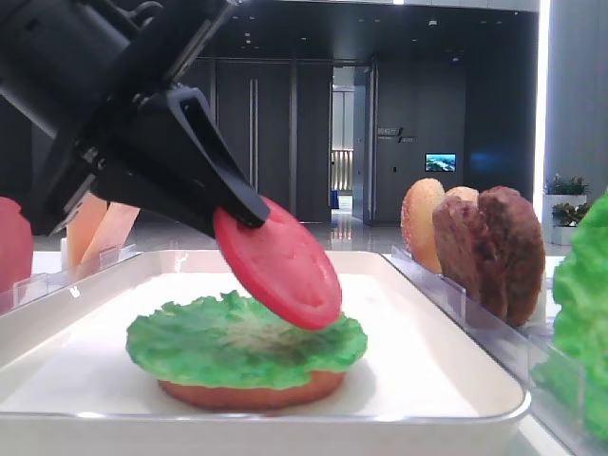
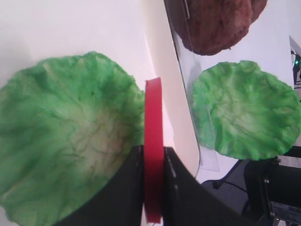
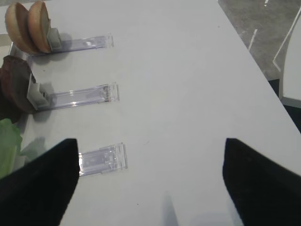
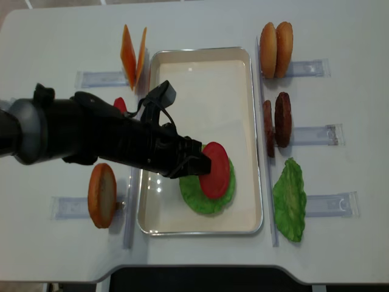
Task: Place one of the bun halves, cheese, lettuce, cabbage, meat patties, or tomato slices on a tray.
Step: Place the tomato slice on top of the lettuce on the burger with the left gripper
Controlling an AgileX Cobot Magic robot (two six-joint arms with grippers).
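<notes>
white table, white tray, dark lobby behind

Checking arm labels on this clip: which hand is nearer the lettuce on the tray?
Left. The left hand holds a tomato slice just over that lettuce; the right hand hovers over bare table beside the holders.

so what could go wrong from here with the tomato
The left gripper pinches the tomato slice by its rim, tilted over the lettuce. Released like this, it might land on edge and roll or slide off toward the tray rim. Pressing down could also shift the lettuce on the bun half.
</notes>
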